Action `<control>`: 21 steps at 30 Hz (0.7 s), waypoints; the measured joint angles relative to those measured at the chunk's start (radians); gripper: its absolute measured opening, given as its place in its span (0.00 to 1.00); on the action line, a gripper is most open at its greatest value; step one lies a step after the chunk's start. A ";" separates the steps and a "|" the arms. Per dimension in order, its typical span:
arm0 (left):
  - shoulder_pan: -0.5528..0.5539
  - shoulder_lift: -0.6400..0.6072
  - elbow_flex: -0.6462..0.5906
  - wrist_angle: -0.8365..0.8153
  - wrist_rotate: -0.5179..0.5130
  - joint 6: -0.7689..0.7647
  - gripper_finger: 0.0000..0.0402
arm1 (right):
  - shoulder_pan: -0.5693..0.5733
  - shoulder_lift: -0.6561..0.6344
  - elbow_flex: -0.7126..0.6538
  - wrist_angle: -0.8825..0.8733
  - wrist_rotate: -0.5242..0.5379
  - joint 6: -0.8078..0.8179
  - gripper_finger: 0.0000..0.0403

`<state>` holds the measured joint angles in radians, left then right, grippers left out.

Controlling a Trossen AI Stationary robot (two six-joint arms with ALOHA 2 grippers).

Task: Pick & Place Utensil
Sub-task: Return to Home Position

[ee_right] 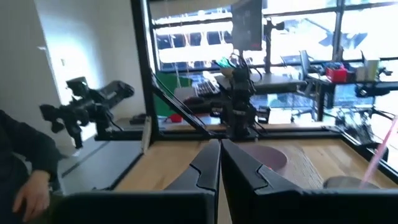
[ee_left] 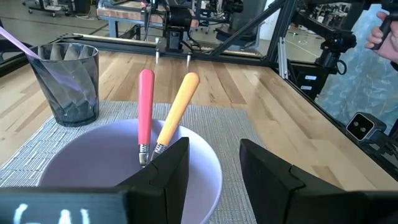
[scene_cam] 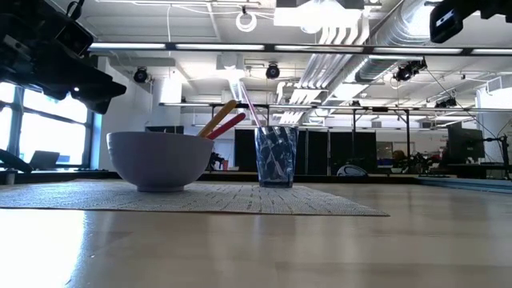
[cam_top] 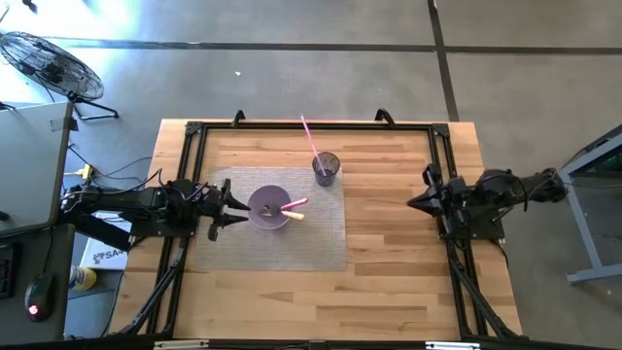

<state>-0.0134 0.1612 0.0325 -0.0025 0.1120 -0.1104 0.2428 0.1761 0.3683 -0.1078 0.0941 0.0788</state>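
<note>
Placing looks complete, so I judge this the return-home step. My left gripper (ee_left: pixel 214 152), parted and empty, sits just beside the purple bowl (ee_left: pixel 87 162) holding the pink fork (ee_left: pixel 146 106) and yellow spoon (ee_left: pixel 177 109). The straw (cam_top: pixel 309 134) stands in the blue cup (cam_top: pixel 327 168). My right gripper (ee_right: pixel 220 152), closed, waits well apart. Next, I retract the left arm clear of the bowl.

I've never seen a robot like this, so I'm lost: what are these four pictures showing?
It is two dark robot arms at a wooden table. One camera looks down from above, one looks level across the tabletop, one rides on each wrist. On a grey mat stand a purple bowl holding a pink utensil and a yellow utensil, and a blue cup with a straw. The left gripper is open by the bowl, holding nothing; the right gripper is shut and empty, at the table's right side.
</note>
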 joint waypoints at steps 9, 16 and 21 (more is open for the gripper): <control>0.000 0.000 0.000 0.000 0.000 0.000 0.35 | 0.000 -0.137 -0.069 0.008 -0.020 0.000 0.01; 0.000 0.000 0.000 -0.001 -0.002 0.000 0.35 | 0.000 -0.173 -0.183 0.030 0.090 -0.002 0.01; 0.000 0.000 0.000 0.000 -0.002 0.000 0.35 | 0.000 -0.175 -0.258 0.103 0.142 -0.006 0.01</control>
<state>-0.0132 0.1616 0.0326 -0.0029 0.1097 -0.1104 0.2429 0.0010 0.1106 -0.0051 0.2363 0.0727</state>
